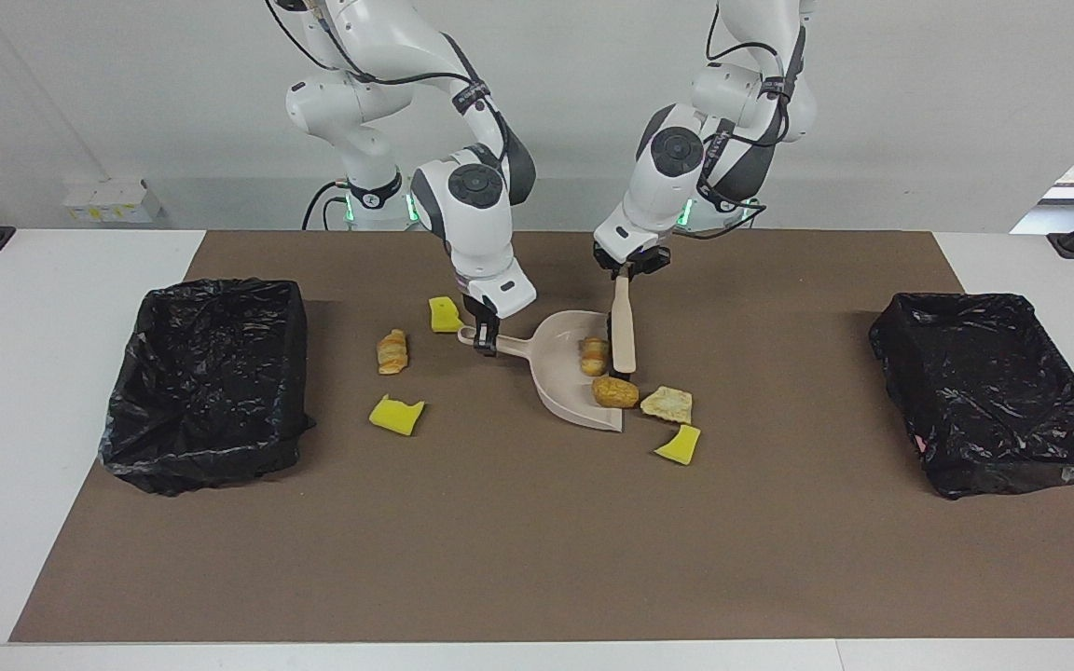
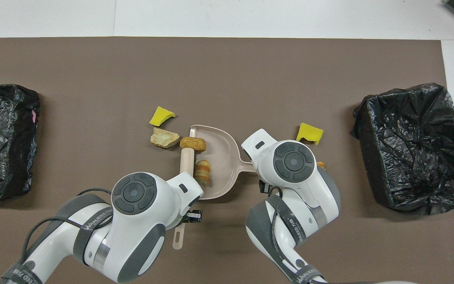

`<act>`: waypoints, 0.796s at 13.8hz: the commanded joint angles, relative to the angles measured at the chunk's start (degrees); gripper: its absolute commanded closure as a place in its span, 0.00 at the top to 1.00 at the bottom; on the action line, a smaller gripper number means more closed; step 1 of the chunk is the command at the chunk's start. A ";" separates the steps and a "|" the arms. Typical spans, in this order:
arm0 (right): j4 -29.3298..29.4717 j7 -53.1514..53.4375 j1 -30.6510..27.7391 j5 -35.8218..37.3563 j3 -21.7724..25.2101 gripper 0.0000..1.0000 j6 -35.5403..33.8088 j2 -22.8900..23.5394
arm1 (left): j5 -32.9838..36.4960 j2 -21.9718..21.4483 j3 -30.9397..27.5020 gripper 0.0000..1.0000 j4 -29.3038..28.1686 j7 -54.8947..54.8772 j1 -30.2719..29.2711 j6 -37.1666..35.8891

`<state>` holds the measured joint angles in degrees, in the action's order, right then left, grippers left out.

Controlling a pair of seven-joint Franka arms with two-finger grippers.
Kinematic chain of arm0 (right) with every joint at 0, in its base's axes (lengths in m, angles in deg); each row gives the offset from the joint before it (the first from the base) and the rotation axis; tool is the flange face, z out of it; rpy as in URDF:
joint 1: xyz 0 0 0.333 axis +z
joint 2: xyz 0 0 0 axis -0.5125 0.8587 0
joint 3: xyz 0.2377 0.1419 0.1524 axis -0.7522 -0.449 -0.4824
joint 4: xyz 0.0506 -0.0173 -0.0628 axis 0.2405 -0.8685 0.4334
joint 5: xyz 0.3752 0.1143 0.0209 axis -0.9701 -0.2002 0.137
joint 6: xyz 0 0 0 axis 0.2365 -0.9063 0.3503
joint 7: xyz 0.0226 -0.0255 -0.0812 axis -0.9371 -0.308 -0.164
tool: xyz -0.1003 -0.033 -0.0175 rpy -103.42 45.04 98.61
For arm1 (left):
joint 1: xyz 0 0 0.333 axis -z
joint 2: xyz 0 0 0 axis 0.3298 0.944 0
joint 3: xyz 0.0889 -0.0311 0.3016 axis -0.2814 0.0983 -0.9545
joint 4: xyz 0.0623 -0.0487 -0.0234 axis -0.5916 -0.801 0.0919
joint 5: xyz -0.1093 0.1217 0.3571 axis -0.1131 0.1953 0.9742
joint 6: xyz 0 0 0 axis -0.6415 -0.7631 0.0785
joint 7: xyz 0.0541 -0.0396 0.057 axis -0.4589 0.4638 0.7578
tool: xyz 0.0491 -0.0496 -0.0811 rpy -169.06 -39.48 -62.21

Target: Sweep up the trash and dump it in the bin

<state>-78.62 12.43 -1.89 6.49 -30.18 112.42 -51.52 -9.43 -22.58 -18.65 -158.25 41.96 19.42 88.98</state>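
My right gripper (image 1: 486, 341) is shut on the handle of the beige dustpan (image 1: 563, 365), which lies on the brown mat. My left gripper (image 1: 627, 269) is shut on the beige brush (image 1: 625, 326), head down at the pan. A striped bread lump (image 1: 594, 355) lies in the pan and a brown lump (image 1: 614, 391) at its lip. A tan scrap (image 1: 667, 403) and a yellow sponge (image 1: 678, 445) lie just outside the lip. Another bread lump (image 1: 392, 351) and two yellow sponges (image 1: 445, 314) (image 1: 396, 414) lie toward the right arm's end.
Two bins lined with black bags stand on the mat, one at the right arm's end (image 1: 206, 382) and one at the left arm's end (image 1: 994, 391). In the overhead view the arms' wrists cover both grippers and one sponge.
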 commanded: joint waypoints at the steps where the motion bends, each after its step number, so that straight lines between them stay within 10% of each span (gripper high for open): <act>1: -0.07 -0.46 -0.20 0.07 -0.27 0.00 0.05 -0.14 | -1.67 0.67 -0.98 0.00 4.58 -3.86 0.35 -3.85; 4: -0.07 -1.08 -0.64 -0.02 -0.27 0.00 -0.13 -0.58 | -1.76 1.46 -1.95 0.00 12.31 -9.65 -3.40 -14.39; 11: -0.07 -0.46 -0.29 -0.02 -0.27 0.00 -0.13 -0.67 | 5.71 8.74 -1.95 0.00 18.03 -25.39 -16.15 -13.62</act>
<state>-78.57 12.42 -1.92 6.49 -30.18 112.41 -51.55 -5.92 -19.01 -21.22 -145.75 20.28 6.23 76.23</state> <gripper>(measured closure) 0.683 0.736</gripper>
